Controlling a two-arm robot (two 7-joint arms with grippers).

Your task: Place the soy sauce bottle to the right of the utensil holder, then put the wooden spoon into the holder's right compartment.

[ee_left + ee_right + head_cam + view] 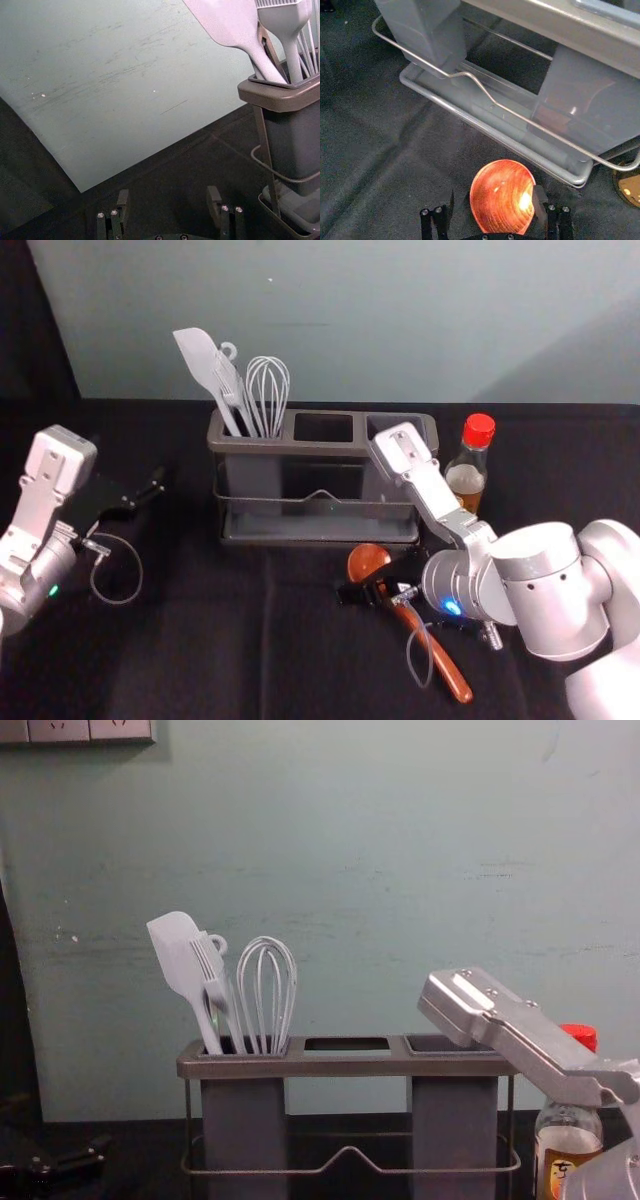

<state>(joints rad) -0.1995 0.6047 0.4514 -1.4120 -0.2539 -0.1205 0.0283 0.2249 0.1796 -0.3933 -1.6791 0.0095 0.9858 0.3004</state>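
At spoon edge, right claw (spread)

The spatula, brush and whisk stand in the left compartment of the utensil holder. The soy sauce bottle is just right of the holder. Before its right half lies the wooden spoon, seemingly on the surface, bowl end nearest the holder.

We find open cloth left of the holder | utensils crowd its left compartment | soy sauce bottle flanks its right
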